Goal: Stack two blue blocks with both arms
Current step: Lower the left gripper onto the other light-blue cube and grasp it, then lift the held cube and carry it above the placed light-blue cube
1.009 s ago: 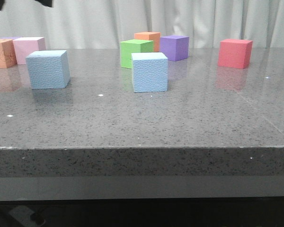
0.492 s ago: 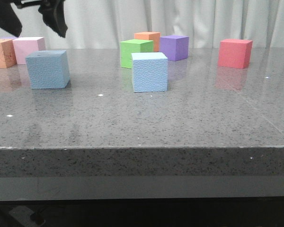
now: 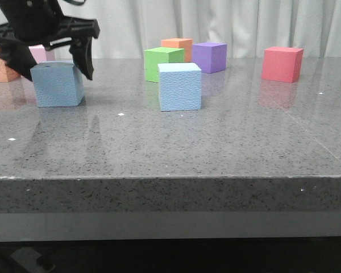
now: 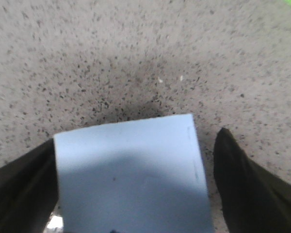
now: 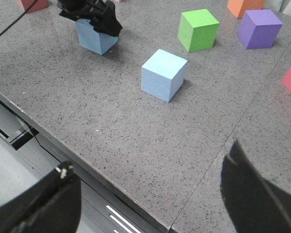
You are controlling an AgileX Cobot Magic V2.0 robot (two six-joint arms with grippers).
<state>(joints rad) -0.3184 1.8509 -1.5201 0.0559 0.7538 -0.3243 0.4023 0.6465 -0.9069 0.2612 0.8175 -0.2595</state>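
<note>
Front view: the left claw (image 3: 55,67) hangs over the left blue block (image 3: 58,85) on the grey table (image 3: 176,148), fingers spread wide on either side of it and gripping nothing, looks lined up for a grab. The other blue block (image 3: 179,86) sits well apart near the middle, probably the base for the stack.

Left wrist view: the block (image 4: 131,177) is right between the fingers (image 4: 247,189), one side seems to touch, the other shows a gap.

Right wrist view: the right claw (image 5: 150,204) is held back off the table's near edge, wide open and empty, both blocks (image 5: 163,74) far ahead
</note>
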